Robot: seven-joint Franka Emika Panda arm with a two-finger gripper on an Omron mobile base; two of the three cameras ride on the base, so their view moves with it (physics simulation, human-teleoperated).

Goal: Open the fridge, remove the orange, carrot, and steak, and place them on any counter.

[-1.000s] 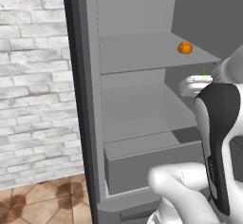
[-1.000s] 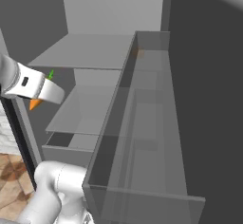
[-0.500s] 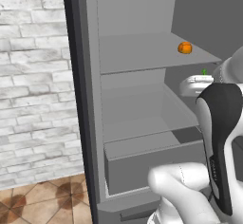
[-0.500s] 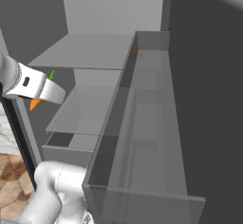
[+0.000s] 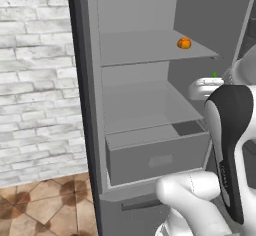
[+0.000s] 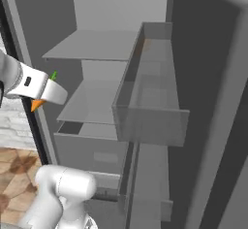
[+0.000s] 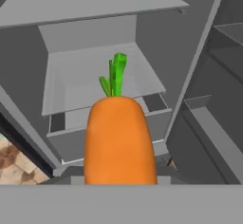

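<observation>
From my console the rendered light looks flat, even and moderately dim, with soft grey shading inside the fridge (image 5: 140,80) deepening under its shelves and no glare, while the carrot (image 7: 119,140) sits close to the hand camera, bright, saturated and a little soft-edged like everything else.

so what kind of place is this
Most likely a home kitchen, seen from in front of an open fridge with grey shelves and a drawer. An orange sits on the top shelf, the pincer holds a carrot, and beside it are a white brick wall and tiled floor.
</observation>
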